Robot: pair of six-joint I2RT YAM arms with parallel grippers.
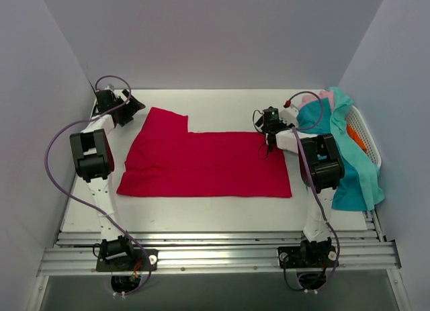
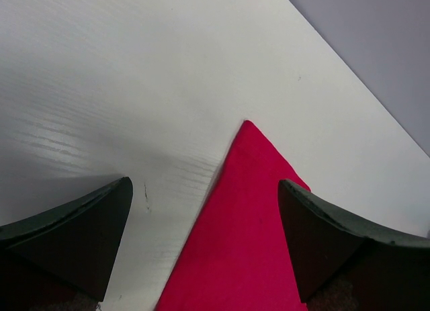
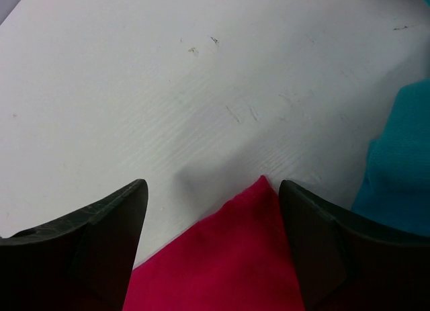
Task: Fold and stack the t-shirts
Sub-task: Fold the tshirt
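Observation:
A crimson red t-shirt (image 1: 201, 162) lies flat on the white table, partly folded, with a flap up at its far left. My left gripper (image 1: 132, 104) is open over the shirt's far left corner (image 2: 252, 210), jaws either side of it. My right gripper (image 1: 266, 138) is open over the shirt's far right corner (image 3: 242, 250), jaws straddling the tip. Teal t-shirts (image 1: 349, 160) and a pale pink one (image 1: 325, 95) hang over a white slotted basket (image 1: 366, 133) at the right. A teal edge (image 3: 400, 163) shows in the right wrist view.
Grey walls close in the table on the left, back and right. A metal rail (image 1: 215, 247) runs along the near edge by the arm bases. Something orange (image 1: 356, 138) lies inside the basket.

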